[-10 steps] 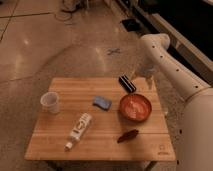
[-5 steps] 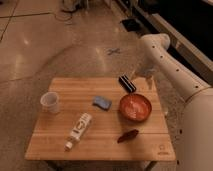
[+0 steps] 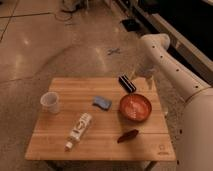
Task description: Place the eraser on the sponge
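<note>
At the far right edge of the desk: the tool (image 3: pixel 146 76) hangs on the end of the white arm (image 3: pixel 172 67), just to the right of the eraser; contact between the two cannot be told
Tool state: partly apart; nothing can be seen clamped in it
Arm: it enters from the right side, bends at a rounded joint above the floor beyond the desk, then drops toward the desk's far edge
Eraser (image 3: pixel 126 83): black block with a pale stripe, lying flat and slanted on the desk near the far right edge, just behind the bowl; it is not on the sponge
Sponge (image 3: pixel 102 103): blue pad with a paler edge, flat near the middle of the desk, left of the bowl and nearer to the camera than the eraser, apart from both
Bowl (image 3: pixel 135 107): orange, upright, on the right half of the desk between the eraser and the dark red object
Dark red object (image 3: pixel 128 135): elongated, lying slanted in front of the bowl
Bottle (image 3: pixel 80 130): white, on its side toward the near left, its cap pointing to the front edge
Cup (image 3: pixel 50 102): clear, upright on the left side, well apart from the sponge
Desk (image 3: pixel 65 86): light wood top, standing on a speckled floor
</note>
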### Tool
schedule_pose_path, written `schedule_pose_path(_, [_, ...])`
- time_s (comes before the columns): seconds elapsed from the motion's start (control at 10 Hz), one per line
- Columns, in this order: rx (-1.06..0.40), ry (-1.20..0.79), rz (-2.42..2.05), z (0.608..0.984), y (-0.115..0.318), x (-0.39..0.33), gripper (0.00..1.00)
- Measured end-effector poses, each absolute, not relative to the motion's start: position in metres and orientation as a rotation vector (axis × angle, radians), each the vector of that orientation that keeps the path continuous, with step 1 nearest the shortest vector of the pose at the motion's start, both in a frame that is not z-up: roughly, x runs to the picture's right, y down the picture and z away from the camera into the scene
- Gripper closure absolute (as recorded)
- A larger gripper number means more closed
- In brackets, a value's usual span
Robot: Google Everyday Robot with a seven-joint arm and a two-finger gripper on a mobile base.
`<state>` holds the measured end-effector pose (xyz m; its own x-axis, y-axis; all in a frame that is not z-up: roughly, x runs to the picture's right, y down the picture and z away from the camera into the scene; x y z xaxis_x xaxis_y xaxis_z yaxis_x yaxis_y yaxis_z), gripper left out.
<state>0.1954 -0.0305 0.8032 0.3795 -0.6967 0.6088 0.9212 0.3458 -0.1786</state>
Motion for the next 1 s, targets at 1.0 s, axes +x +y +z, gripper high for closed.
schedule_pose_path(1.0, [-0.338,-0.530,-1.272,0.868,-0.040,0.183,0.27])
